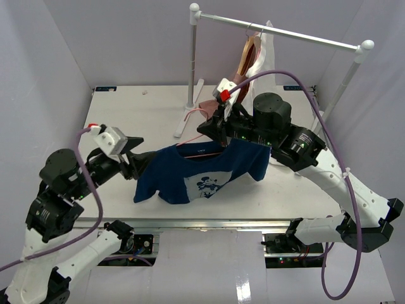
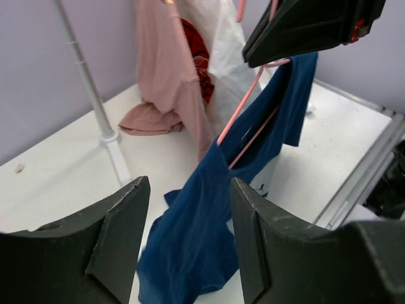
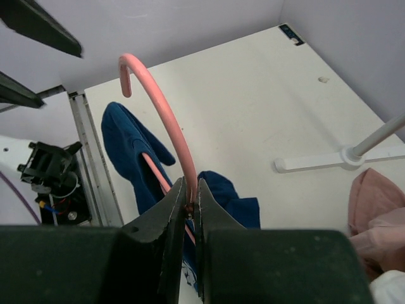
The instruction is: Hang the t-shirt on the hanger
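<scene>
The navy t-shirt [image 1: 202, 171] with its white Mickey print hangs draped on the pink hanger [image 1: 184, 123], lifted off the table at the collar while its lower left part trails down. My right gripper [image 1: 221, 134] is shut on the hanger's neck just below the hook; in the right wrist view the hanger [image 3: 158, 101] curves up from the closed gripper [image 3: 192, 196] with the t-shirt [image 3: 130, 145] below. My left gripper [image 1: 138, 152] is open beside the shirt's left sleeve. In the left wrist view the left gripper [image 2: 190, 187] holds nothing, with the t-shirt [image 2: 209, 215] and hanger [image 2: 243, 101] beyond it.
A clothes rack's rail [image 1: 278, 31] crosses the back right, its post and base [image 1: 190, 104] at table centre-back. A tan wooden hanger [image 1: 250, 57] with a dusty-pink garment [image 1: 212, 104] and a white garment [image 1: 269, 50] hang there. The table's front edge [image 1: 209, 221] is near.
</scene>
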{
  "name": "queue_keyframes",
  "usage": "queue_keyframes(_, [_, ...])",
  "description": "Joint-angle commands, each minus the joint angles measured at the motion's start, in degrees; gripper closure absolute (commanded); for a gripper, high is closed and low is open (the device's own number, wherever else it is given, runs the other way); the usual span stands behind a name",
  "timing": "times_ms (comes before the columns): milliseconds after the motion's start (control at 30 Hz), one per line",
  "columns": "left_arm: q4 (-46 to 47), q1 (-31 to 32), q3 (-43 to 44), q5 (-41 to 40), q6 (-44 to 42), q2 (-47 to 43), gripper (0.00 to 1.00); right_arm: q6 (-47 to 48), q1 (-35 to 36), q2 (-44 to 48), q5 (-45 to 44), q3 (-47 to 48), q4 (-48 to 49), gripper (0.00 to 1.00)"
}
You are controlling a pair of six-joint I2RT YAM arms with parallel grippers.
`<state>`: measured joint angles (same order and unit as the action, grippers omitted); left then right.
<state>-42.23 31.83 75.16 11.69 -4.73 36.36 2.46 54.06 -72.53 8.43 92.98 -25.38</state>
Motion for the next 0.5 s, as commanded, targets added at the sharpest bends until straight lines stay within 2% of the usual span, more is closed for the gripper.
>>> queue_keyframes(0, [0.6,-0.1,-0.7,11.3,-3.4,7.8,0.36,-2.0,0.0,0.8,7.6,-0.7,6.4,0.92])
queue_keyframes(133, [2.9,-0.1,-2.6,16.8,-4.6,8.9,0.36,-3.0,0.3,0.5,9.4,-1.4,7.5,0.92])
queue_keyframes(367, [3.4,-0.1,-6.6,20.5,-6.3,9.9,0.37,-4.5,0.7,1.1,10.8,-2.8,9.7,0.92])
queue_keyframes(433, [3.2,-0.1,-7.3,22.0,-6.9,10.0,0.45,-4.7,0.6,0.9,11.0,-2.8,9.9,0.92])
queue_keyframes(467, [3.0,-0.1,-7.5,22.6,-7.0,9.9,0.61,-4.7,0.7,0.8,11.2,-2.9,9.9,0.92])
